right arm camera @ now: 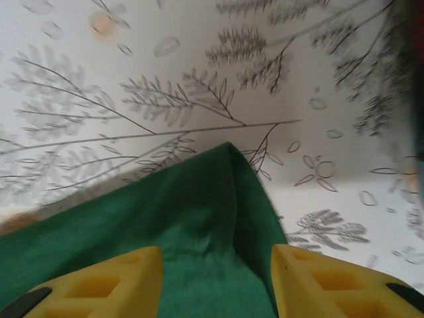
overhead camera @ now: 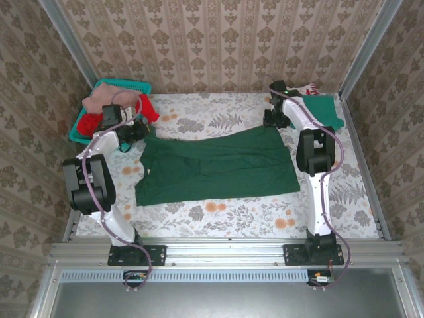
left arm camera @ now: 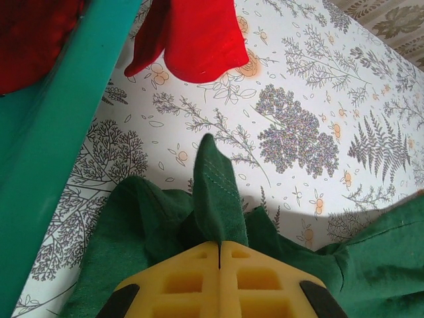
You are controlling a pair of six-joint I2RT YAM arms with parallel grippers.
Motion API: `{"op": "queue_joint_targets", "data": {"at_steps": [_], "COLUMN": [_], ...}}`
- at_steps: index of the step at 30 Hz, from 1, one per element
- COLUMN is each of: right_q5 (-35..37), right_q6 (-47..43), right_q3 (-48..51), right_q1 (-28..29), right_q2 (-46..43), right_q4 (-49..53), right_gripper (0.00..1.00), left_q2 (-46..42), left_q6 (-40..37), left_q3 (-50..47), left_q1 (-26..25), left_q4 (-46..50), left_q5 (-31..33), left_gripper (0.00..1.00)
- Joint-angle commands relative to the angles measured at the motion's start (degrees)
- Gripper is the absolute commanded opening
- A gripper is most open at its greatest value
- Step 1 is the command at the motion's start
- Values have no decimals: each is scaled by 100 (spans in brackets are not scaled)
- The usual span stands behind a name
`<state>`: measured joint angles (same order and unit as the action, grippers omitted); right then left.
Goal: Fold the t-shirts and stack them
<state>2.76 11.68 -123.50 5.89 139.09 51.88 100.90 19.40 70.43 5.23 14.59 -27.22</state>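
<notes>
Two arms reach out over the flowered table point(overhead camera: 218, 212), one at each far corner of the dark green t-shirt point(overhead camera: 218, 169), which lies spread flat across the middle. The left gripper point(left arm camera: 219, 248) has its yellow fingers point(left arm camera: 185, 285) pressed together, and a peaked fold of green cloth sticks out from between them. That's a pinch on the shirt's far left corner, just beside the teal basket point(left arm camera: 53, 132). A red t-shirt point(left arm camera: 199, 36) hangs over the basket's rim onto the table, and from above a dusty pink t-shirt point(overhead camera: 106, 98) sits heaped inside it. Over on the other side, the right gripper point(right arm camera: 215, 262) stands with its jaws spread apart. The green shirt's far right corner lies between them, unclamped. At the table's far right corner a teal-green t-shirt point(overhead camera: 324, 109) lies flat, with a white-red t-shirt point(overhead camera: 308, 87) just behind it.
</notes>
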Motion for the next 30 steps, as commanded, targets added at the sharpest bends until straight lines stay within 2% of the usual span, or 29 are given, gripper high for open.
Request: {"op": "queue_joint_targets", "data": {"at_steps": [1,4,12,20,23,27,30], "right_q5": [-75,-154,-130,-252,-272,-265,-134], "right_q6": [-82,-70,-60,-72,-29,-26,-80], "right_q3": [-227,-246,-323,-528,-613,-665,-719], "right_q1": [-24,-22,-34,-44,-44,-44,-44], "right_q2": [116,195,303,519,560,478,217], "right_q4": [249,185,198,235,267,296,382], "right_gripper": [49,47,32,37,28,10,3], "left_q2": [61,76,98,148,168,180,177], "left_q6": [-151,-162,-145,-146,-141,-127,-96], "left_q3": [127,128,190,239,260,308,469], "left_q1": [-19,-7,-5,-5,-1,-5,-9], "left_q4": [35,44,58,73,77,101,181], "left_q5": [-97,-99,-138,-158,-177,-186,-228], "left_gripper": [0,0,0,0,0,0,0]}}
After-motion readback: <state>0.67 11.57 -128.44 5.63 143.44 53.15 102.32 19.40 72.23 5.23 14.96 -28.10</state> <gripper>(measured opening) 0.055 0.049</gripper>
